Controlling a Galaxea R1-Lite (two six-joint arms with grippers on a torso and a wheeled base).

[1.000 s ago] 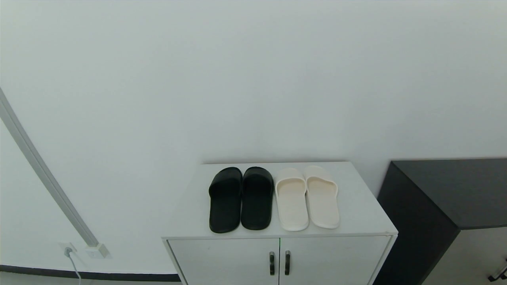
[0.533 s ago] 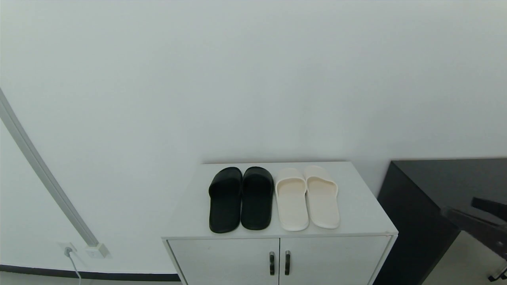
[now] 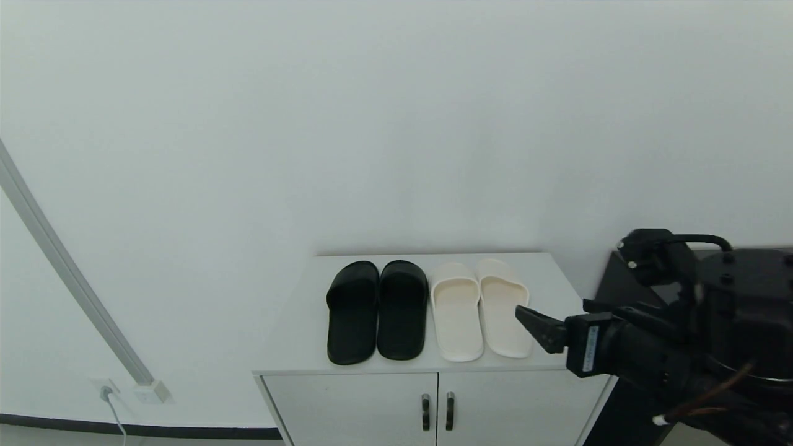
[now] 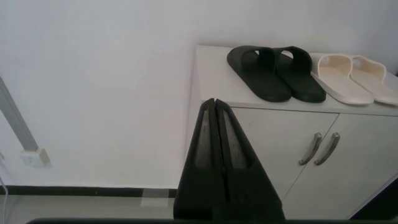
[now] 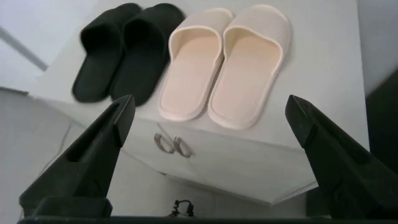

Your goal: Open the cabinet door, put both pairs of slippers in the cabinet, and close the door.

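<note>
**Slippers on top, doors shut: soft, light loads behind a thin handle**

Both pairs lie side by side on the top of the white cabinet, toes toward the wall. The black slippers are on the robot's left, and the cream slippers are just beside them on the right. Below, the two doors are closed. Their slim metal handles stand upright, close together at the centre seam.

The right gripper hangs over the cabinet's front right corner, near the cream pair, with its fingers spread wide. The left gripper sits lower, off the cabinet's left front at about door height, with its fingers pressed together.

The slippers look like moulded foam or rubber, so they are probably light, bendy and matte, and not likely to slide or break. A pinch at the heel edge of a sole would likely make it droop. The band over the toes looks like the firmer hold. Clamping the two adjoining inner edges of a pair may lift both at once.

The handles look rigid and narrow. Because they sit so near each other, the fingers must close on one without catching its neighbour. The door probably swings easily on its outer hinge, so the pull should follow an arc.
</note>
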